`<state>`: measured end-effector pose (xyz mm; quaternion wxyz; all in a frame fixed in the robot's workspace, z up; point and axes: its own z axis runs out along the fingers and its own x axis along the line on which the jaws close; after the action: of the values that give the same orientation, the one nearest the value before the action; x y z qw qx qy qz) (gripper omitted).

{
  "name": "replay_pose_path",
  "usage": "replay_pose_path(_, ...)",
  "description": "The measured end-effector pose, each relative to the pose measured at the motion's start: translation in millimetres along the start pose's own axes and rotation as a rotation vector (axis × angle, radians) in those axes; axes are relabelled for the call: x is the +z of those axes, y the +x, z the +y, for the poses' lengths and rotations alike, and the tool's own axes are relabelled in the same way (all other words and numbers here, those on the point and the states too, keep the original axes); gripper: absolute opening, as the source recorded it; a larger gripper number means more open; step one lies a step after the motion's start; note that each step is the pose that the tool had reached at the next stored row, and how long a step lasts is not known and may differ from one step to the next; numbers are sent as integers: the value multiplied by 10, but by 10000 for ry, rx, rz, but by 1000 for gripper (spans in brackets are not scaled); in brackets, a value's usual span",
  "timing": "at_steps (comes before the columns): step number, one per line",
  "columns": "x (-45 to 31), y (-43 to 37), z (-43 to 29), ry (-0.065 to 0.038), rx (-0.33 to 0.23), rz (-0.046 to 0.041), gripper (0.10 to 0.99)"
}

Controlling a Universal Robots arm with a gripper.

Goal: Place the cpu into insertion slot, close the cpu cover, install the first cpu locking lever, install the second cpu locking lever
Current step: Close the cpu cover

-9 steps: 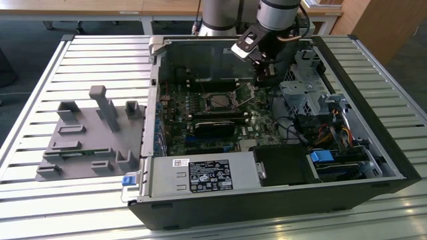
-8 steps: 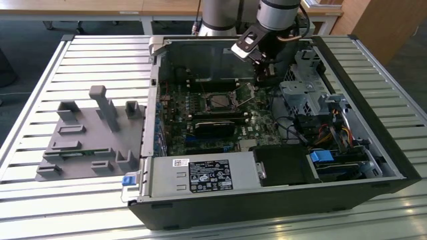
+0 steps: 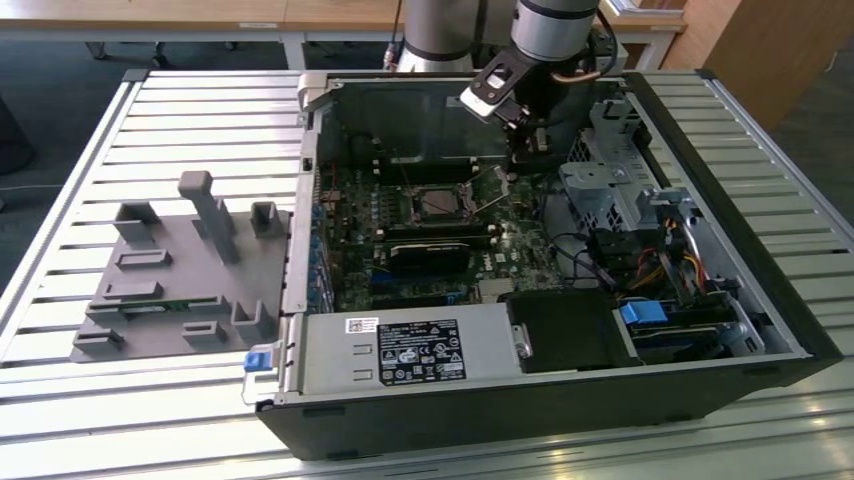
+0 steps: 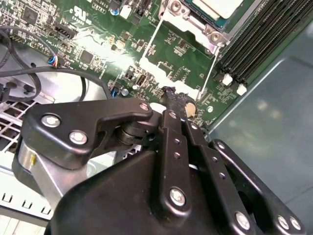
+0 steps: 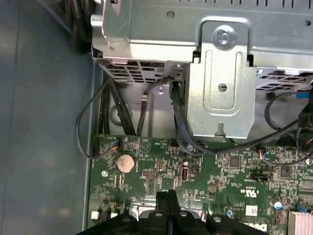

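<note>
The cpu [image 4: 215, 6], a flat chip with a silvery top, lies in the insertion slot [image 4: 194, 23] on the green board; in the exterior view it is the grey square [image 3: 438, 203] mid-board. The cpu cover [image 4: 159, 70], a thin silver frame with a big window, is swung open away from the slot, and green board shows through it. My gripper [image 4: 172, 95] is shut, its black tip at the cover's free edge, with nothing visibly held. It hangs inside the case [image 3: 525, 150], to the exterior view's right of the slot. Its closed fingers [image 5: 168, 198] point at the board.
A metal drive cage [image 5: 220, 73] with black cables [image 5: 178, 122] stands close to the gripper. A coin battery [image 5: 125, 162] and memory slots [image 4: 254, 44] sit on the board. A long black block [image 3: 434, 245] lies nearer than the slot. A grey fixture [image 3: 174, 270] rests outside the case.
</note>
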<state>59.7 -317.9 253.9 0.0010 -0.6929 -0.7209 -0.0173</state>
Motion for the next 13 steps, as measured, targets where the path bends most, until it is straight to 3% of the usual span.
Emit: replay_pose_path(13, 1, -1, 29, 0, 1, 0, 106)
